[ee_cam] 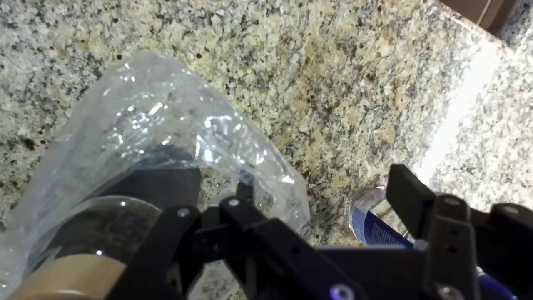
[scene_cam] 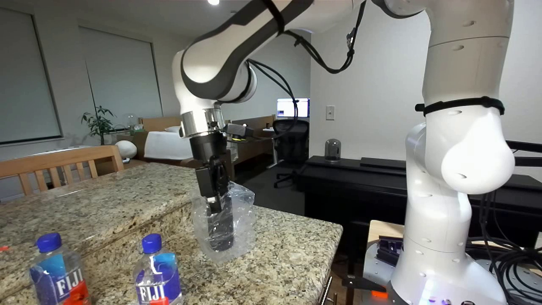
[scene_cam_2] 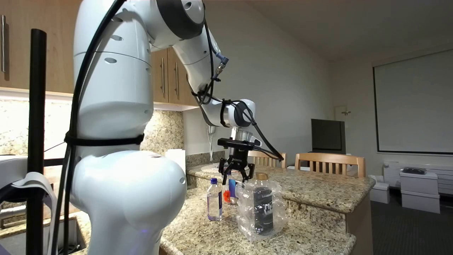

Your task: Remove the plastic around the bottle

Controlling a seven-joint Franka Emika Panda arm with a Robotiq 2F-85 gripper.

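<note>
My jaws stood parted, gripping nothing, at the rim of the clear plastic (ee_cam: pixel 166 112) around the dark bottle (ee_cam: pixel 114 229) on the table (ee_cam: pixel 333 66); I judged it light, limp, slippery, best pinched there.

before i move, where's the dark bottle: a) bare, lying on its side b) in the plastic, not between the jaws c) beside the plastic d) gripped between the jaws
b, because in the wrist view the plastic surrounds the dark bottle while the jaws stand open beside it.
</note>
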